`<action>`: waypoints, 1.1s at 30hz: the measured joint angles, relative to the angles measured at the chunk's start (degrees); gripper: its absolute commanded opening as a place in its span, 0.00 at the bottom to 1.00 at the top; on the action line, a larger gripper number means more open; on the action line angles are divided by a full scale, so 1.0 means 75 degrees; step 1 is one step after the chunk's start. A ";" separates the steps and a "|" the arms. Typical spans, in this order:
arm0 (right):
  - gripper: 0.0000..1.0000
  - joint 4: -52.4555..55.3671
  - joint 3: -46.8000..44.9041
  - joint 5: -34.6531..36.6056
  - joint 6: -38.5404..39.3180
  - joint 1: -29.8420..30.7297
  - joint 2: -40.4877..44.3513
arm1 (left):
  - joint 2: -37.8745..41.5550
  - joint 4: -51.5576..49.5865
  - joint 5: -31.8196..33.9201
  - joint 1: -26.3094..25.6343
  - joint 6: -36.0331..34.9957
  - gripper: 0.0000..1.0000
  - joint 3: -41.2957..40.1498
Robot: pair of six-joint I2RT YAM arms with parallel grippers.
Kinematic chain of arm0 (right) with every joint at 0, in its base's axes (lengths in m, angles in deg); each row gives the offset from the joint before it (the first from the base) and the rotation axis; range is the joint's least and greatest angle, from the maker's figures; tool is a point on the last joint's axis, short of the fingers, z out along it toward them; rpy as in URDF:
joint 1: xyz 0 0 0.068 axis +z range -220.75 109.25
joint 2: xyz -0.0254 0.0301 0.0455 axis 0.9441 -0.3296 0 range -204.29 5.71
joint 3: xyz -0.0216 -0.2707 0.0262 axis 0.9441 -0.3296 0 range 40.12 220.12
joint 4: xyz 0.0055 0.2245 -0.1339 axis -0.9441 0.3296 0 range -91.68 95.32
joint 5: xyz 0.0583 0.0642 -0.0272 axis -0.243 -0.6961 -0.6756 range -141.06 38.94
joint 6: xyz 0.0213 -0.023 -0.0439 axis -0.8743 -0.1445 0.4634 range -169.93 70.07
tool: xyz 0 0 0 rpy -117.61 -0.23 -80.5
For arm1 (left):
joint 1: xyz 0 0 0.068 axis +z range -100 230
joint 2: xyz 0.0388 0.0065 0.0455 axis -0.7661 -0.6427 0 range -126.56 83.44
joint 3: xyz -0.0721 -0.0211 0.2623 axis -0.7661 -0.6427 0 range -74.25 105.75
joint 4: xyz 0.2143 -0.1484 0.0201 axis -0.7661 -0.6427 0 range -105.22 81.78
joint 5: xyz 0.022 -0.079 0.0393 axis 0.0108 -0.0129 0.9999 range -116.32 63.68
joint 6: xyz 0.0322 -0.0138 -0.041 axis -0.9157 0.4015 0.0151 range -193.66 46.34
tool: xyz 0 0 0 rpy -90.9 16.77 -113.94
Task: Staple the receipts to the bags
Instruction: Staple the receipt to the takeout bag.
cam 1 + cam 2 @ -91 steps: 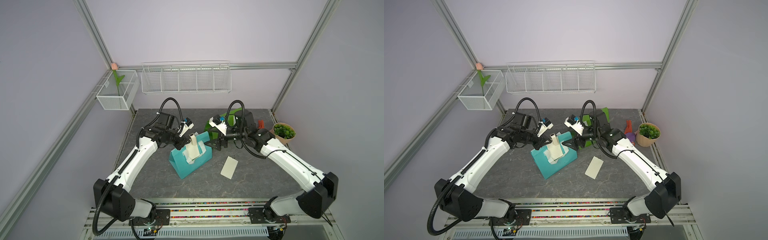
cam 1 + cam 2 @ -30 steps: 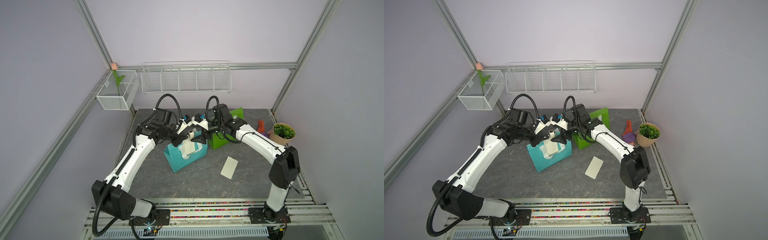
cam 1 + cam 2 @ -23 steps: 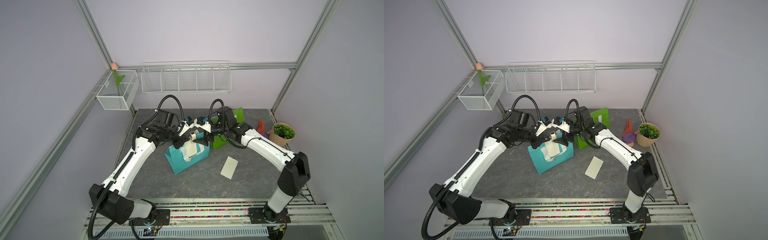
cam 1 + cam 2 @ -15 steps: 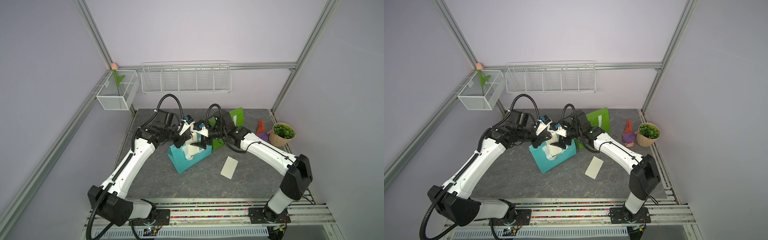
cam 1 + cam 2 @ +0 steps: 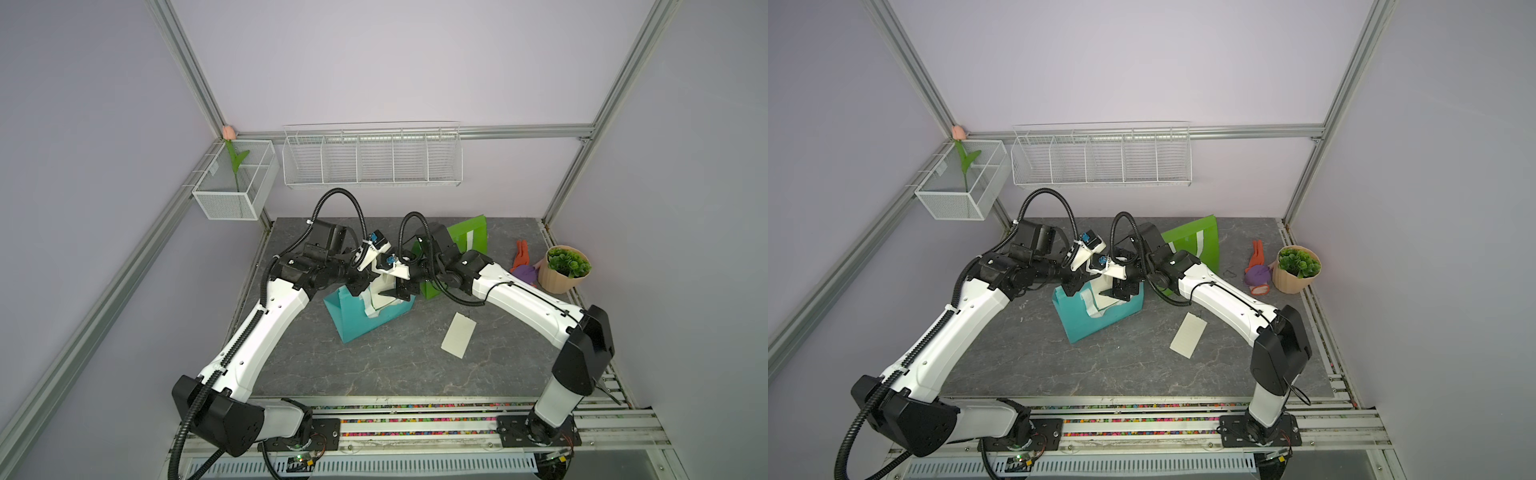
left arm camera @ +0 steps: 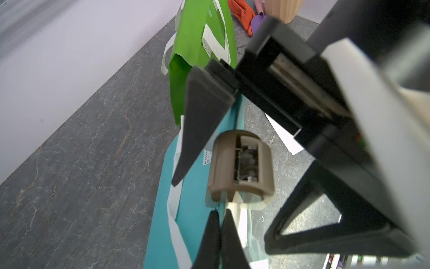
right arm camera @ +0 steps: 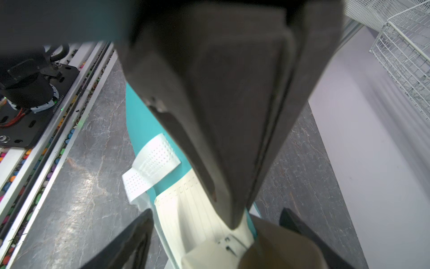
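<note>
Our right gripper (image 5: 399,294) has come in over the teal bag (image 5: 353,320), jaws apart around the stapler (image 6: 239,165). Our left gripper (image 6: 220,223) clamps the receipt (image 7: 193,209).

1. A robotics lab test cell: aluminium frame posts (image 5: 189,70) edge plain lilac walls (image 5: 395,62).
2. Robot arms (image 5: 266,328) bolt to a near rail (image 5: 415,419).
3. Staged props: far wire rack (image 5: 372,160), fake tulip (image 5: 228,133).

The teal bag (image 5: 353,320) is stood tent-like at mid-table (image 5: 374,374), with one cream receipt (image 7: 186,209) laid against its upper face. The green bag (image 5: 469,232) is stood just behind. The second receipt (image 5: 458,340) is laid flat nearby.
</note>
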 measured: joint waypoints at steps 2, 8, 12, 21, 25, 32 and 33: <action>0.71 0.0079 0.0017 0.0064 0.0038 0.0009 0.0000 | 0.0015 0.0012 0.0044 -0.0003 -0.0003 0.00 -0.0041; 0.66 0.0495 0.0283 0.0131 0.0122 0.0012 -0.0073 | 0.0035 0.0064 0.0114 -0.0006 0.0006 0.00 -0.0061; 0.51 0.0673 0.0431 0.0125 0.0192 0.0012 -0.0149 | 0.0070 0.0085 0.0254 -0.0017 0.0035 0.00 -0.0087; 0.44 0.0930 0.0694 0.0119 0.0289 -0.0003 -0.0332 | 0.0099 0.0105 0.0519 -0.0020 0.0187 0.00 -0.0146; 0.43 0.0959 0.0699 0.0093 0.0280 -0.0003 -0.0344 | 0.0111 0.0119 0.0527 -0.0023 0.0236 0.00 -0.0181; 0.07 0.0909 0.0731 0.0035 0.0344 -0.0012 -0.0458 | 0.0172 0.0117 0.0638 -0.0041 0.0466 0.00 -0.0291; 0.07 0.0883 0.0731 0.0015 0.0353 -0.0012 -0.0475 | 0.0184 0.0122 0.0659 -0.0041 0.0495 0.00 -0.0309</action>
